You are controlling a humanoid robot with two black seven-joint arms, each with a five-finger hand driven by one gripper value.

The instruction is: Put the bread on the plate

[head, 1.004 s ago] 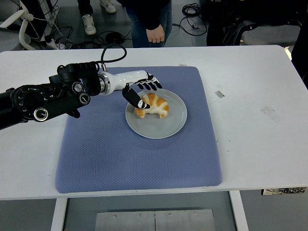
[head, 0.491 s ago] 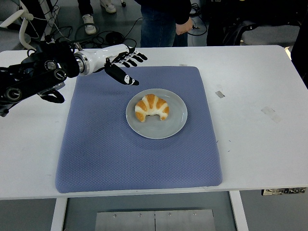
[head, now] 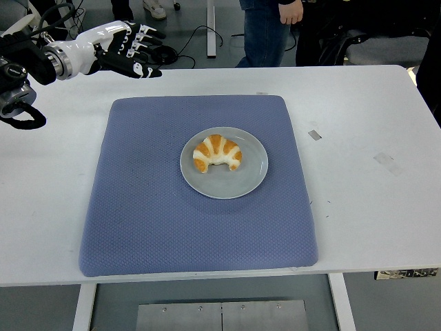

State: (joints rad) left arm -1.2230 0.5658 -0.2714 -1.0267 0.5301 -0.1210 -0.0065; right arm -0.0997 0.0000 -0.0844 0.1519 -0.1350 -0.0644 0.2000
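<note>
A golden croissant (head: 217, 153) lies on the grey round plate (head: 248, 181), a little left of the plate's centre. The plate sits in the middle of a blue-grey mat (head: 145, 207) on the white table. My left hand (head: 134, 49) is raised at the far left back corner, well away from the plate, with its fingers spread and holding nothing. The right arm is out of view.
A person stands behind the table's far edge, a hand (head: 291, 11) showing at the top. Cables and chair legs lie on the floor beyond. Small tape marks (head: 314, 134) are on the table right of the mat.
My left hand let go of the croissant on the plate and drew back up and to the left, from the plate's edge to the table's far left corner. The person moved right.
</note>
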